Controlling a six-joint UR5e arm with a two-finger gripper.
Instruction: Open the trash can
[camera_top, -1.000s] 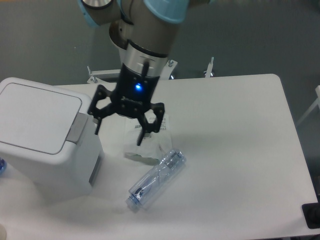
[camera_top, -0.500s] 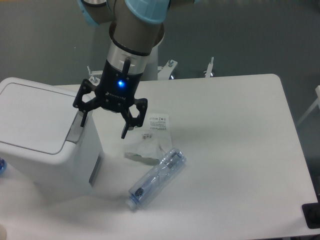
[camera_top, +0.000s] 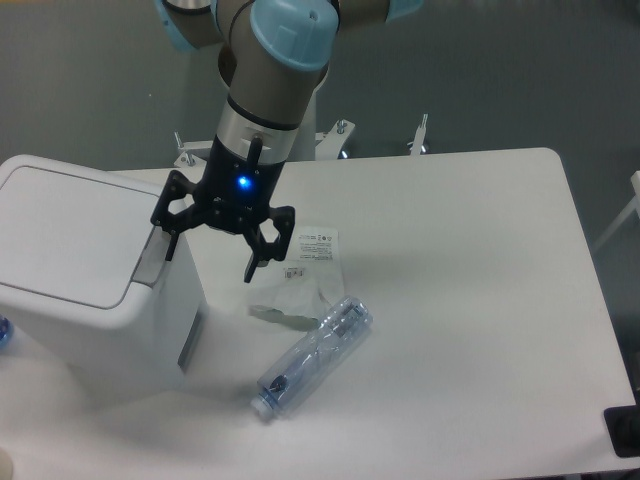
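Trash can sits at the 9 o'clock side of the table, a large white box with rounded corners; its flat lid lies closed, level with the body. The grey push tab runs along the lid's 3 o'clock edge, facing the middle of the table. The gripper hangs over that edge with its jaws spread wide: one fingertip stands at the tab, touching it or just above it (contact cannot be confirmed from this view), while the other points down over bare table at the 3 o'clock side of the can. A blue indicator light glows on the gripper body. At 5 o'clock from the gripper lie a clear plastic bag with a printed label and, just below it, a clear plastic bottle on its side; both are apart from the can and play no part in the task. Judged from this position, the step in hand is alignment of the fingertip on the push tab. The next move calls for a short, straight downward press on the tab, held centred so the fingertip does not slide off onto the lid or down the side wall, followed by a clear withdrawal so the lid has room to swing up.
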